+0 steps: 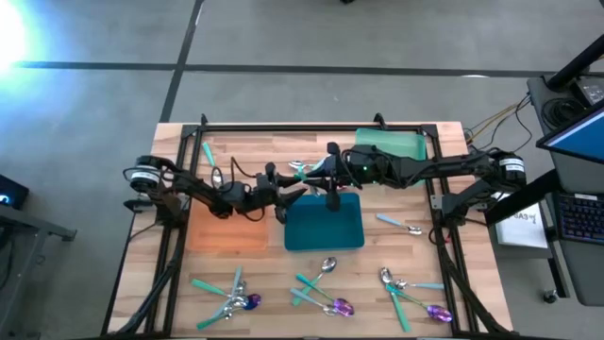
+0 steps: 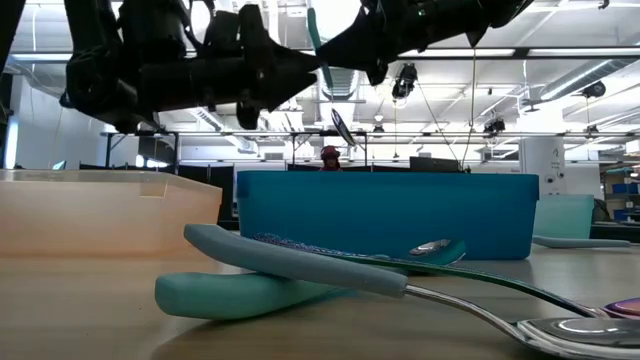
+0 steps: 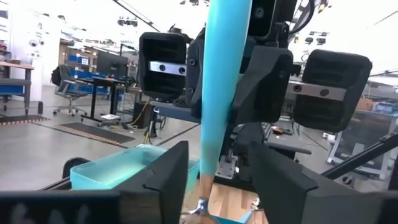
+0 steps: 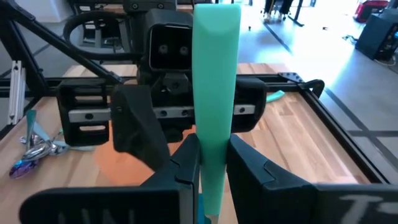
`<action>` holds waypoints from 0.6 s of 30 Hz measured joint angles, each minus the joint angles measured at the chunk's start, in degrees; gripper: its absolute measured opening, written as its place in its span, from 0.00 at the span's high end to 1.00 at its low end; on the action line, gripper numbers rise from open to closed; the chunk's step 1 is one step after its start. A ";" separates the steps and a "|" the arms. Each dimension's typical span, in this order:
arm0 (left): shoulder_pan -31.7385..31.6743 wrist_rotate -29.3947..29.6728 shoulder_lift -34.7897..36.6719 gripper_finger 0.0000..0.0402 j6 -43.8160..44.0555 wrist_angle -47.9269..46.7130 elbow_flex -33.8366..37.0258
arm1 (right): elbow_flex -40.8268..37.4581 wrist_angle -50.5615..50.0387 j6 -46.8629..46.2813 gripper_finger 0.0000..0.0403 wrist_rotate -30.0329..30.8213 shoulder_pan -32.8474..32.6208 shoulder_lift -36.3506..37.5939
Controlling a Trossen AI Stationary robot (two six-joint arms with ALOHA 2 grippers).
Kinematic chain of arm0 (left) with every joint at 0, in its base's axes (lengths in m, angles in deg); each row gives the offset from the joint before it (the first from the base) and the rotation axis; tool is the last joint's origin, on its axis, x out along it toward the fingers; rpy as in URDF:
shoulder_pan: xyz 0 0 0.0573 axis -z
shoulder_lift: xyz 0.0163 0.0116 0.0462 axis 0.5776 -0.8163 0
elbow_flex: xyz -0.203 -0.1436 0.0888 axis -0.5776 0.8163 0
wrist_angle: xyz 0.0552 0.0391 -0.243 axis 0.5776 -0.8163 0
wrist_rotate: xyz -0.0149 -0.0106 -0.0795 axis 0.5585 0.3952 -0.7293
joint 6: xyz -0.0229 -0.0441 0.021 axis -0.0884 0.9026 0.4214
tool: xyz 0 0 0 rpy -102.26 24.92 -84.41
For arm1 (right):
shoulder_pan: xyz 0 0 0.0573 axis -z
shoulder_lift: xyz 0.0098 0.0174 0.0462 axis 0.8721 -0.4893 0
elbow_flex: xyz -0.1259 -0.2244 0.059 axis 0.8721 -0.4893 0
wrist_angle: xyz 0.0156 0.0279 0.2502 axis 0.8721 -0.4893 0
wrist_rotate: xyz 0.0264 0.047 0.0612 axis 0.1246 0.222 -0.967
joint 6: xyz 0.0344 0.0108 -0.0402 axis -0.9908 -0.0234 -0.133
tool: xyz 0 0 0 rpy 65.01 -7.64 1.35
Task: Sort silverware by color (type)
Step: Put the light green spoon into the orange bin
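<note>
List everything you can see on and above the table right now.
Orange tray: one, orange, left of centre.
Blue tray: one, teal-blue, centre.
Green tray: one, green, far right.
Loose silverware: many, teal handles, some purple-blue, mostly in three clusters along the near edge, a few farther back.
Held utensil: one, teal-green handle, upright above the trays.
Left gripper: black, at the centre, jaws open either side of the handle.
Right gripper: black, facing it, jaws shut on the handle.

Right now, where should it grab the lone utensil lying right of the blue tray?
Take the utensil by its teal handle, from straight above, fingers across the narrow width: it lies flat on the wood, clear of the others.
</note>
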 joint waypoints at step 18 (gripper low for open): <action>-0.08 -0.18 0.00 0.82 2.39 -6.37 -3.83 | 0.00 -0.01 0.69 0.89 0.15 -1.27 0.00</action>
